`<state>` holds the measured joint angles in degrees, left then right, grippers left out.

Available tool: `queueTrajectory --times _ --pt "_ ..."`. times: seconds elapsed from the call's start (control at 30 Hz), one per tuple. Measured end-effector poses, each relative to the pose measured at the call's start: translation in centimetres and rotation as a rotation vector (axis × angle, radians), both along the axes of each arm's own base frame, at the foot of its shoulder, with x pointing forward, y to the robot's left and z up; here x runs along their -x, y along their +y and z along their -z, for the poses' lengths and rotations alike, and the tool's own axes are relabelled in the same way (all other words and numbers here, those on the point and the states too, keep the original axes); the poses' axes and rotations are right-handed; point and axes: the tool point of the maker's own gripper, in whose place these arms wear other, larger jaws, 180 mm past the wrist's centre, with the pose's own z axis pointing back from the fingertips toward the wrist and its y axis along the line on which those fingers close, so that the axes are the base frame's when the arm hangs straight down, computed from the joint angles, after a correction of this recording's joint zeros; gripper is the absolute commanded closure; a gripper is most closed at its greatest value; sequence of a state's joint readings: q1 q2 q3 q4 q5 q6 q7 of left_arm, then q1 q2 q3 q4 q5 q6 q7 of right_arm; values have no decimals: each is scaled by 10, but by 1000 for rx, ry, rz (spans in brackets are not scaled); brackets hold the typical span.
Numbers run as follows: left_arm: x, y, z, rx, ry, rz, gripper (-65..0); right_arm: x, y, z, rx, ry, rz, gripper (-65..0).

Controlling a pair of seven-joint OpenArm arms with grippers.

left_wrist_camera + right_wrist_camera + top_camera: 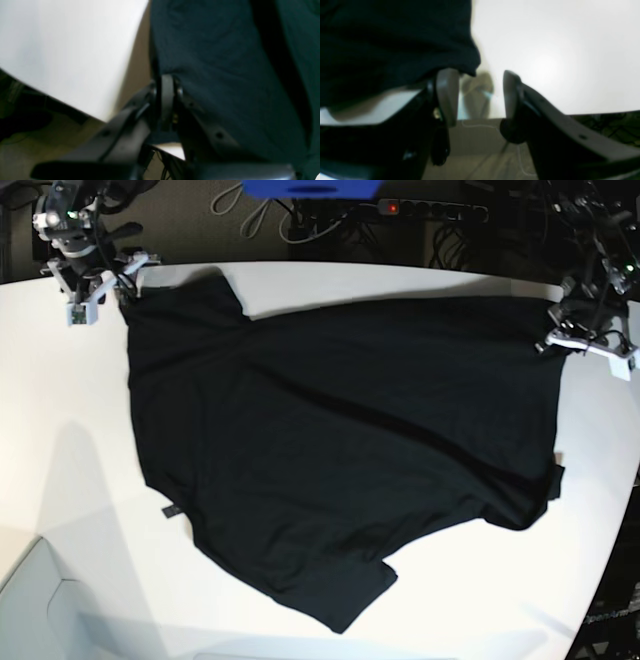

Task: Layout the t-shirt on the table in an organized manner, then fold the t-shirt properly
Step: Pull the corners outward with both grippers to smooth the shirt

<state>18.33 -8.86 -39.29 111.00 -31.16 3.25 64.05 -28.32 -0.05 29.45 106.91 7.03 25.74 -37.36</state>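
Well, from the left wrist view, the left gripper (pixel 167 100) has its dark jaws pressed together on an edge of the plain black cloth t-shirt (pixel 225 75), which fills the right side of the picture. The large smooth white table (pixel 62 50) shows at the left, its edge running diagonally with dim floor below. The pinch looks thin, only the hem between the pads, so I would judge any pull should be slow and level, or the cloth may slip out.

Over at the right wrist view, the right gripper (pixel 480 97) stands with its two fingers apart and only white tabletop (pixel 557 50) and shadow showing in the gap. The black shirt (pixel 395 37) hangs at the left, its edge just beside the left-hand finger. Nothing is held here; whether cloth brushes that pad is too blurred to tell.

Looking from the base view, the shirt (pixel 340 430) lies spread wide across the white table (pixel 70 480), one gripper (pixel 95 285) at the far left corner and the other (pixel 585 340) at the far right corner. The cloth shows diagonal wrinkles and one sleeve pointing toward the near edge. To my eye the layout step is nearly finished: the clamped side should set its corner down flat and let go without dragging, so the far edge stays straight before any fold begins.
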Motion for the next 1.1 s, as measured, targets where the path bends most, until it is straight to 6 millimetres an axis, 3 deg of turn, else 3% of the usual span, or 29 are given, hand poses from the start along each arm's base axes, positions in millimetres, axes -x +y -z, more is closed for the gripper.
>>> queueTrajectory --times 0.07,0.17,0.37,0.67,0.77,0.93,1.1 --pt "-2 0 -1 -2 -11 -1 -1 -6 -6 -11 17 -39 12 -306" --pt "0 0 0 -2 -3 -1 -1 -11 -8 -12 24 -36 17 -319" --pt "2 1 1 -4 3 -2 -1 -39 -7 -23 14 -112 27 -390" --pt "13 0 8 4 29 -2 -1 -71 9 15 -42 -37 -79 -404" --pt "26 2 25 26 86 -18 -1 -82 5 22 -55 -32 -79 -404" --pt "34 3 41 52 128 -36 -1 -100 -1 16 -45 -61 -77 -406" --pt "36 4 44 53 138 -39 -1 -105 -12 9 -16 -69 -78 -406"
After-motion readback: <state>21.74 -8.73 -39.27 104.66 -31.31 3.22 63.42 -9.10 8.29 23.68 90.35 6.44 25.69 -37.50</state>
